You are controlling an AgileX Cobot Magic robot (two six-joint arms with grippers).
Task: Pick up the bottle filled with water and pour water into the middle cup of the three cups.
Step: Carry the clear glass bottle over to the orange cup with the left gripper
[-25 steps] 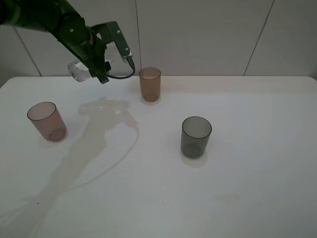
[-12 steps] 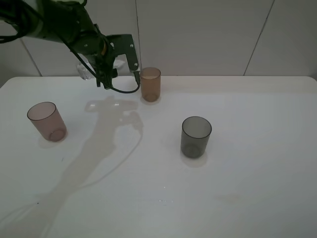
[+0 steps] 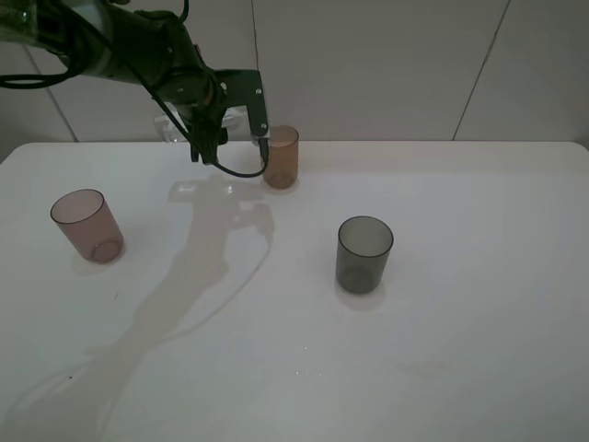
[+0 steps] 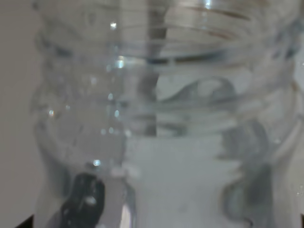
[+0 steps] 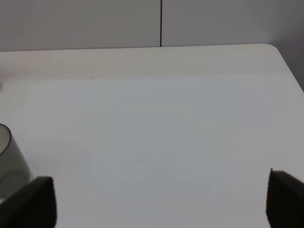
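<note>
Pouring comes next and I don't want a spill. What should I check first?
1. Bottle gripped by left hand: ok.
2. Bottle filled: ok, going by the left wrist view.
3. Amber middle cup upright, mouth open: ok.
4. Bottle mouth over that cup: cannot tell, the hand hides the neck.
5. Right hand open and empty: ok.

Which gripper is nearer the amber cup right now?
Left. The left gripper, holding the bottle, hangs just beside the amber cup. The right gripper is out of the high view, open near the grey cup.
</note>
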